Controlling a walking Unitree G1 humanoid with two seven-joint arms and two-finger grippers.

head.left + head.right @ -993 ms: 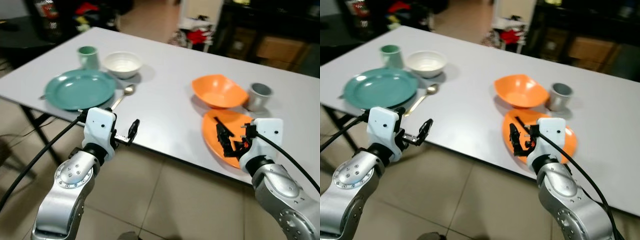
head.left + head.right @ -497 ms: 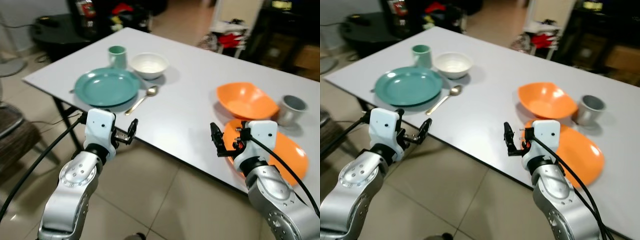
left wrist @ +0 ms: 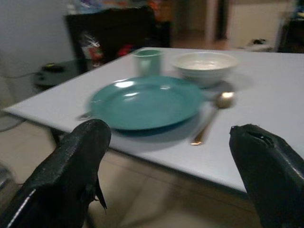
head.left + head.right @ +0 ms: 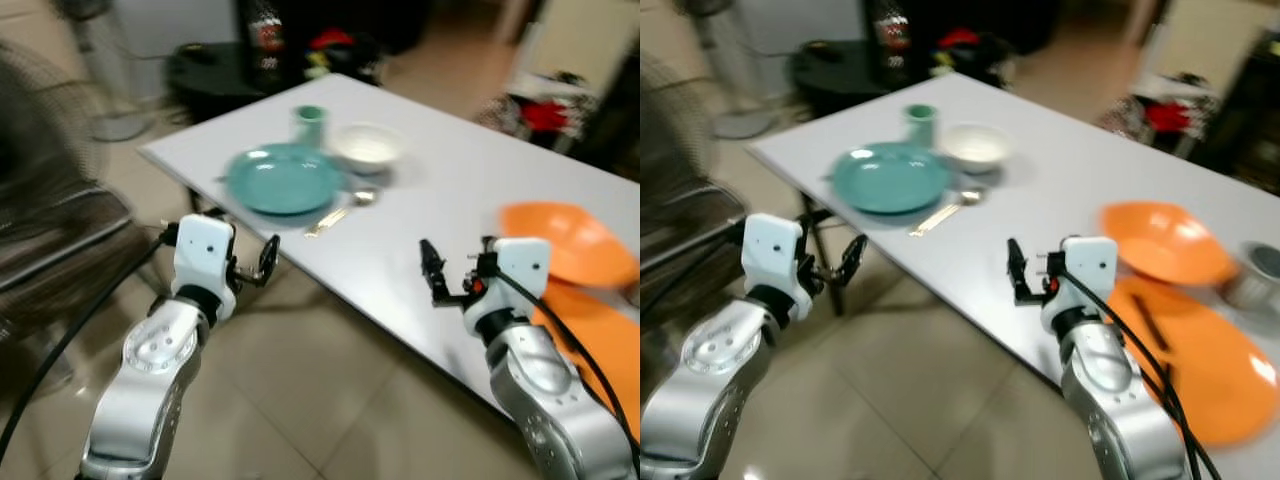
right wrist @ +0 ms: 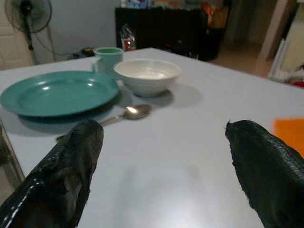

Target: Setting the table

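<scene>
A teal plate (image 4: 285, 180) lies at the left end of the white table (image 4: 450, 200), with a teal cup (image 4: 309, 118) and a white bowl (image 4: 367, 147) behind it and a spoon (image 4: 340, 208) on its right. An orange bowl (image 4: 565, 242) and an orange plate (image 4: 600, 330) sit at the right end, beside a grey cup (image 4: 1255, 275). My left gripper (image 4: 268, 262) is open and empty, off the table's near edge, facing the teal plate (image 3: 145, 102). My right gripper (image 4: 432, 275) is open and empty at the near edge, pointing toward the spoon (image 5: 128, 113) and bowl (image 5: 148, 75).
A standing fan (image 4: 45, 190) blurs past on the far left. A black low table (image 4: 215, 70) with clutter stands behind the white table's left corner. A thin dark stick (image 4: 1152, 325) lies on the orange plate. Tiled floor (image 4: 330, 400) spreads below both arms.
The whole view has swung left and is blurred, so the camera is moving. My right gripper has left the orange plate and now sits left of it at the table edge.
</scene>
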